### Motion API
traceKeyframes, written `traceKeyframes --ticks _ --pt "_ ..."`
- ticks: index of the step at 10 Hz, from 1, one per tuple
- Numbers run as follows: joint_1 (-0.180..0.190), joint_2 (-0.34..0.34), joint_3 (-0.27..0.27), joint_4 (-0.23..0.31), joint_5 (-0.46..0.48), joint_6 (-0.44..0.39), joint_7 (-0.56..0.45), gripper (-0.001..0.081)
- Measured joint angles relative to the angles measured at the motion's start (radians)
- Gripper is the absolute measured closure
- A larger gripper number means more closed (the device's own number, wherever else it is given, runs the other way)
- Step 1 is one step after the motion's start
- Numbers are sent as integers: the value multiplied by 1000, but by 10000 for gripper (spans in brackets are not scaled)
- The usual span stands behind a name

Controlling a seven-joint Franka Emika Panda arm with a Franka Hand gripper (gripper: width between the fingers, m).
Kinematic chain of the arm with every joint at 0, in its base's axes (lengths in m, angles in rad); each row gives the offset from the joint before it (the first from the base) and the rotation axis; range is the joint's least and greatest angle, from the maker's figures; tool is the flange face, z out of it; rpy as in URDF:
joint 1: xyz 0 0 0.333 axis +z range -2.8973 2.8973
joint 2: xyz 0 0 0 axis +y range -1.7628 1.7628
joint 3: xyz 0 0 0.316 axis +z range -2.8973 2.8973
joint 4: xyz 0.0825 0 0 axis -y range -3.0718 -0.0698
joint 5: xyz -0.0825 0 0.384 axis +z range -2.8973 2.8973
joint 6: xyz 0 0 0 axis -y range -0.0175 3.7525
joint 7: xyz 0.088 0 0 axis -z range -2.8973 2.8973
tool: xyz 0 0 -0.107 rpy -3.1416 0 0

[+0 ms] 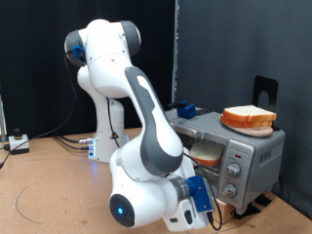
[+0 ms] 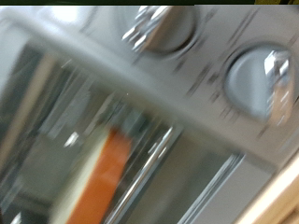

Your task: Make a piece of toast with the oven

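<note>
From the exterior view, my gripper [image 1: 187, 216] hangs low at the picture's bottom, at the end of my white arm [image 1: 136, 107], which bends down in front of the oven [image 1: 229, 146]. A blue piece on my hand faces the oven's front. My fingers are hidden behind my own wrist and by the frame's edge, so I cannot tell whether they are spread or pressed together, and I see nothing between them.

The one oven stands just beyond my hand, toward the exterior view's right. I count three bread slices. One piece of toast [image 1: 207, 151] sits inside the oven, behind the glass, a little above and beyond my hand. The other two slices lie on a pale plate [image 1: 250, 128] on the oven's roof, well above my hand. On the oven's front panel I can make out three round knobs [image 1: 233, 170], stacked one over another, near my hand's level and slightly above it. The wooden table [image 1: 49, 185] carries everything.

From the wrist view, blurred, the oven fills the picture, very close before me. I count two knobs [image 2: 260, 82] here, and one slice with its orange crust [image 2: 101, 177] seen through the glass door [image 2: 140, 159]. My fingers do not show in this view.
</note>
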Motion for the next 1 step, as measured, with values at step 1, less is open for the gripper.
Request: traceKeyframes --ticks 1 --pt "-7 0 -14 33 -46 -56 18 13"
